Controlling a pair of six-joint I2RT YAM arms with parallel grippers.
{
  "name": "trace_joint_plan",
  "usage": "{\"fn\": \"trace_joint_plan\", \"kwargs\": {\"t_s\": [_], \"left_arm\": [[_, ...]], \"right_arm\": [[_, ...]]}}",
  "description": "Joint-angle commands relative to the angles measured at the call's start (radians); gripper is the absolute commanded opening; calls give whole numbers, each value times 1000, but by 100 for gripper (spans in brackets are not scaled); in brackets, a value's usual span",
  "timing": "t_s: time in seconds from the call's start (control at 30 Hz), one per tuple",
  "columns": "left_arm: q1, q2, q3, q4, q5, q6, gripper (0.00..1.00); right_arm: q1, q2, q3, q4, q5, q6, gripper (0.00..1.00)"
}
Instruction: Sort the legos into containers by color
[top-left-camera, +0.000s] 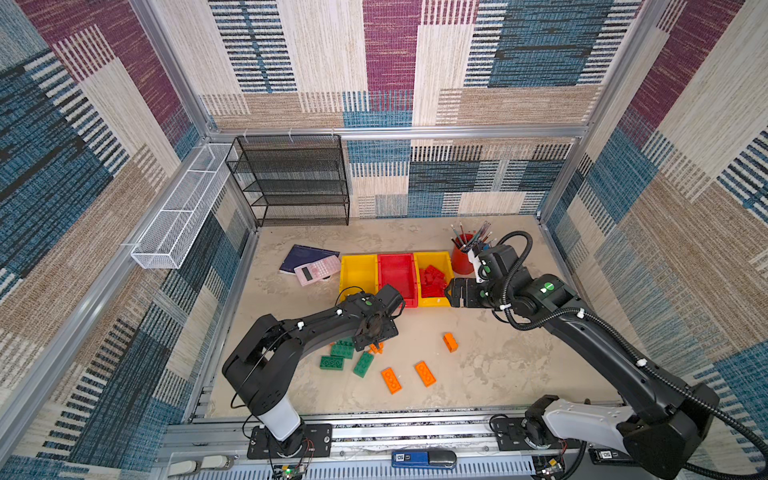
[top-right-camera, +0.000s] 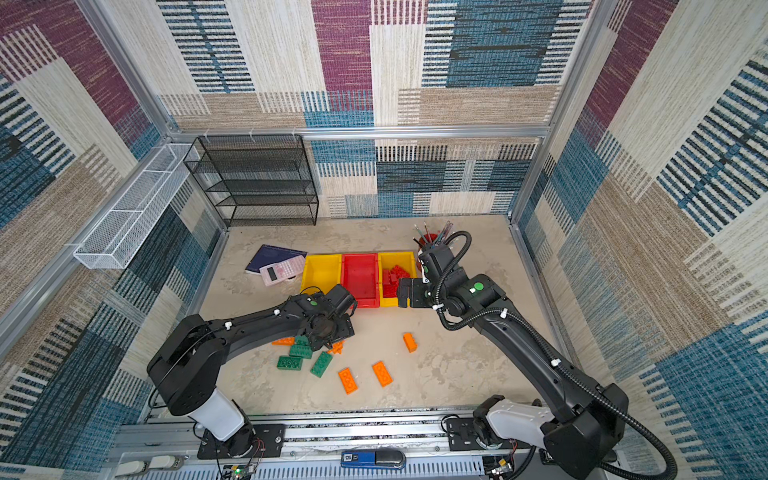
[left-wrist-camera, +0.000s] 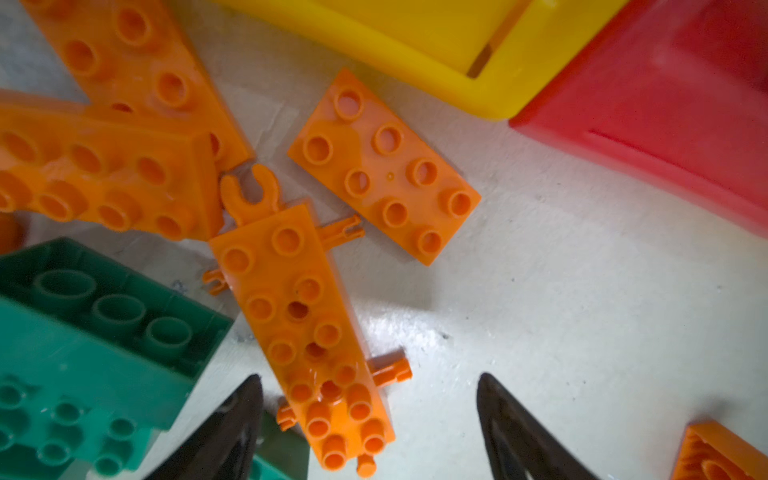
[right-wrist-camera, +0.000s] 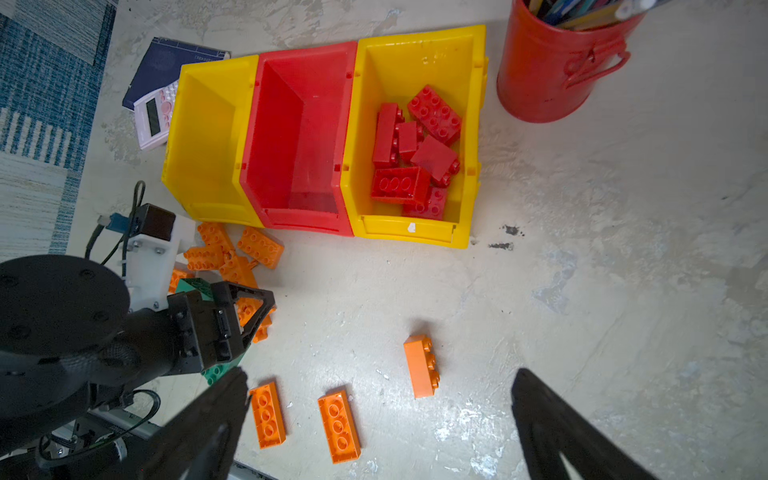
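- The red container (top-left-camera: 397, 274) is flanked by a left yellow container (top-left-camera: 357, 270) and a right yellow container (top-left-camera: 432, 257), both touching it.
- Red legos (top-left-camera: 432, 280) are piled in the right yellow container.
- Green legos (top-left-camera: 345, 353) and orange legos (top-left-camera: 424, 373) are scattered in front of the red container.
- The left gripper (left-wrist-camera: 369, 376) is held low just before the red container, jaws parted astride a flat orange plate (left-wrist-camera: 299, 316), unclamped.
- The right gripper (right-wrist-camera: 379, 370) is spread wide, right of the red container.
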Motion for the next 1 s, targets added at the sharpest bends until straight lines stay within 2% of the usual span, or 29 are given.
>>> {"fn": "trace_joint_plan", "kwargs": {"t_s": [0.0, 0.2, 0.47, 0.73, 0.87, 0.97], "left_arm": [[6, 9, 13, -37, -22, -14, 79], [24, 37, 17, -38, -23, -14, 73], [32, 75, 27, -34, -42, -6, 59], [33, 91, 29, -48, -48, -2, 31], [26, 76, 79, -106, -78, 42, 18], [17, 61, 157, -183, -129, 97, 14]], "right_arm": [[1, -21, -2, -11, 3, 11, 99], [0, -53, -31, -19, -5, 17, 100], [0, -96, -65, -31, -14, 24, 100], [0, -148, -84, -56, -10, 29, 100], [1, -178, -100, -58, -14, 32, 100], [0, -205, -115, -58, -25, 30, 100]]}}
